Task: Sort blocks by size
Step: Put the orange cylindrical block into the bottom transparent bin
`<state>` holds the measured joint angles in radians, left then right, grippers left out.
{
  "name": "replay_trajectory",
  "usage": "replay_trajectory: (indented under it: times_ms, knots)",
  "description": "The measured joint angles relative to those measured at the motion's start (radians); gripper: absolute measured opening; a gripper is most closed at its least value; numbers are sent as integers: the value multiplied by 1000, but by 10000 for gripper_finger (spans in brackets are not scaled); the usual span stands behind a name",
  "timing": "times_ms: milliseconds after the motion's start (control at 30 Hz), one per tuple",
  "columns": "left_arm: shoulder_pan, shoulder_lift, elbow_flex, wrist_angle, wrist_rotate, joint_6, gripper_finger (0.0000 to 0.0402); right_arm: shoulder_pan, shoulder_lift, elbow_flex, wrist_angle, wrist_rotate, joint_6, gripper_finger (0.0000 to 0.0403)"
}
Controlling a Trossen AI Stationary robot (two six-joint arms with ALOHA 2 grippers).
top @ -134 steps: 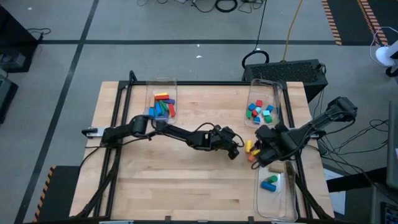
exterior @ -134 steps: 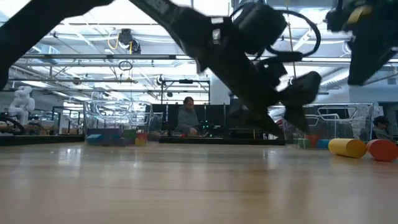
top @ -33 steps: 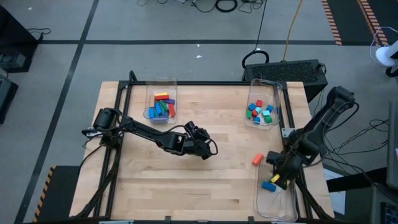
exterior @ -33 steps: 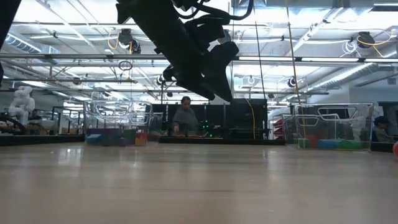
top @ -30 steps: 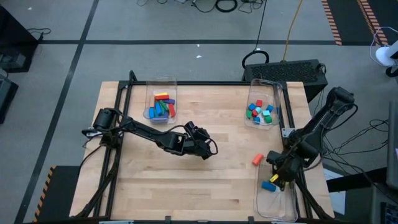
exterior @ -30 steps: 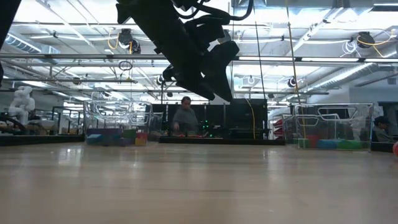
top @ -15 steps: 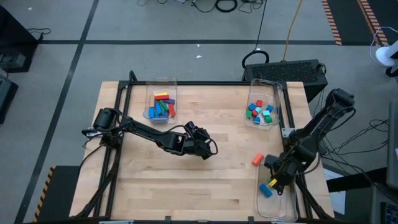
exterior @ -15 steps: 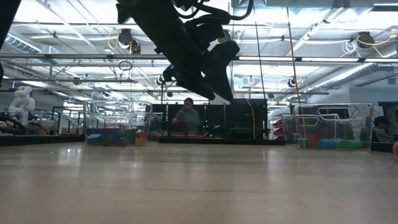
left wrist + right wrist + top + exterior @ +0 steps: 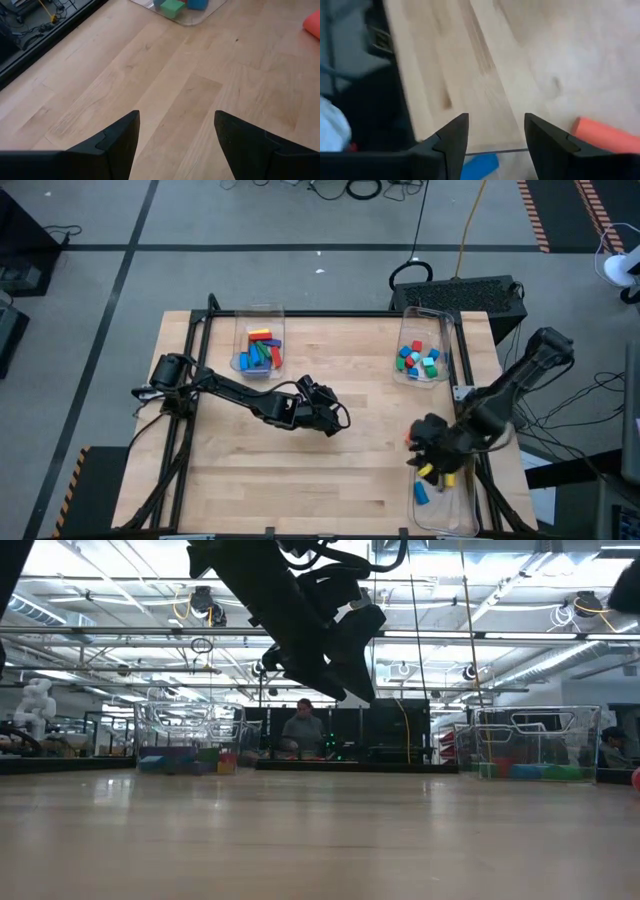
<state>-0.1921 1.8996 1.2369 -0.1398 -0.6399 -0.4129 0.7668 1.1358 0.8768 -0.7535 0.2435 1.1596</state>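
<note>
My left gripper [image 9: 338, 418] hangs open and empty above the middle of the table; it also shows in the left wrist view [image 9: 176, 120]. My right gripper [image 9: 420, 450] is open and empty at the left rim of the near right bin [image 9: 458, 510]; it also shows in the right wrist view [image 9: 496, 122]. An orange block [image 9: 602, 135] lies on the table beside it, mostly covered by the gripper in the high view. A yellow block [image 9: 428, 471] and a blue block [image 9: 420, 492] lie in that bin.
A clear bin with several coloured blocks [image 9: 258, 348] stands at the far left. Another bin with several small blocks [image 9: 418, 358] stands at the far right. Bare wood lies between the arms and along the near edge. A person sits in the room behind [image 9: 302, 730].
My right gripper has moved from over the table just beyond the near right bin toward the near side, and now stands over the bin's left rim by the orange block. My left arm has moved left and up.
</note>
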Motion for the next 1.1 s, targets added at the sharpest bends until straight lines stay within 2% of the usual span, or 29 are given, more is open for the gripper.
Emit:
replay_trajectory:
  times_ms: [100, 333, 633, 800, 900, 1100]
  knots:
    - [0, 0, 0, 0, 0, 0, 258, -61, 92, -1, 14, -128, -40, 170]
    - [1, 0, 0, 0, 0, 1, 258, -132, 274, 17, 216, -399, -220, 169]
    - [1, 0, 0, 0, 0, 1, 258, -180, 440, 178, 52, -433, -357, 169]
    - [1, 0, 0, -4, 0, 1, 258, -191, 524, 223, -44, -546, -409, 169]
    - [1, 0, 0, -6, 0, 1, 258, -185, 551, 227, -93, -624, -430, 169]
    - [1, 0, 0, -16, 0, 2, 258, -161, 546, 231, -166, -658, -414, 169]
